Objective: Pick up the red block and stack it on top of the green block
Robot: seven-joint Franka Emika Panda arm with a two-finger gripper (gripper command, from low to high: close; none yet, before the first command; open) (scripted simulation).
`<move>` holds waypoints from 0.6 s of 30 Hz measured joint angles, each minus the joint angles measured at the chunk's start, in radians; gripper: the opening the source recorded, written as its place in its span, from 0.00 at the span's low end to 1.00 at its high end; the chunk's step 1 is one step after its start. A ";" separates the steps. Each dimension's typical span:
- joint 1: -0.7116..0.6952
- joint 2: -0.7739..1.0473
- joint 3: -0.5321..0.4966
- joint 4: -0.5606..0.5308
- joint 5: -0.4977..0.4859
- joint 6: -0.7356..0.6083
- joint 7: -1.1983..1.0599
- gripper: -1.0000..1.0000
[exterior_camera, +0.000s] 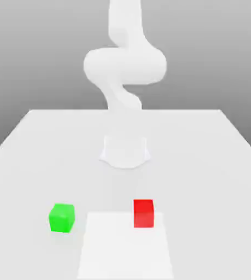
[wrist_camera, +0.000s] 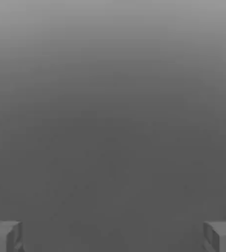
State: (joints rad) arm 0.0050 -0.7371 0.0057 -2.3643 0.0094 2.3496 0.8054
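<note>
from here i see a smooth, pale grey tabletop (exterior_camera: 204,180) before a plain grey backdrop (exterior_camera: 215,60). the red block (exterior_camera: 143,214) sits toward the exterior view's right, overlapping a flat white rectangle (exterior_camera: 124,251); the green block (exterior_camera: 62,218) rests to the exterior view's left, well apart. my two-finger gripper (wrist_camera: 113,237) stands wide open, empty.

Exterior view facing the arm's base
</note>
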 joint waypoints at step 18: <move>0.045 0.658 0.082 -0.538 0.009 0.502 0.103 0.50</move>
State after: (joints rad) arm 0.0505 -0.0792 0.0877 -2.9021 0.0186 2.8512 0.9083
